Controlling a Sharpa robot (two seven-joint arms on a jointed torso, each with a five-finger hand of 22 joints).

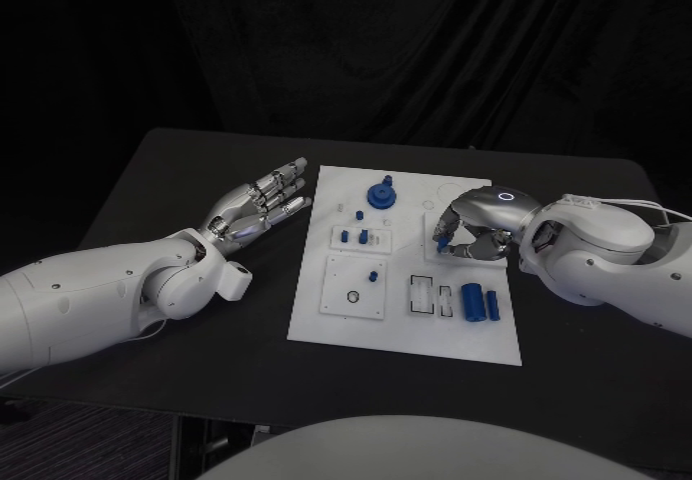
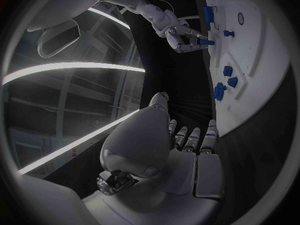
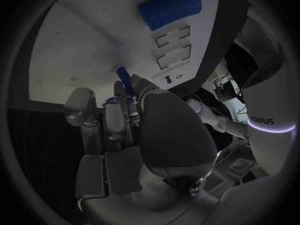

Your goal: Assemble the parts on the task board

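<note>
Black worktop [image 1: 159, 180] with rounded far corners, seen from above. A white rectangular task board [image 1: 411, 330] lies flat near its middle, long side running away from the robot, slightly skewed. The left hand [image 1: 264, 203] is at the board's left edge; contact with the worktop cannot be judged.

The right hand [image 3: 134, 120] pinches a small blue peg [image 3: 124, 77] at the tips of its fingers [image 3: 119, 92], just over the white task board [image 3: 94, 45]. Nearer the robot on the board lie a thick blue cylinder [image 3: 170, 7] and two rectangular slots [image 3: 174, 47].
</note>
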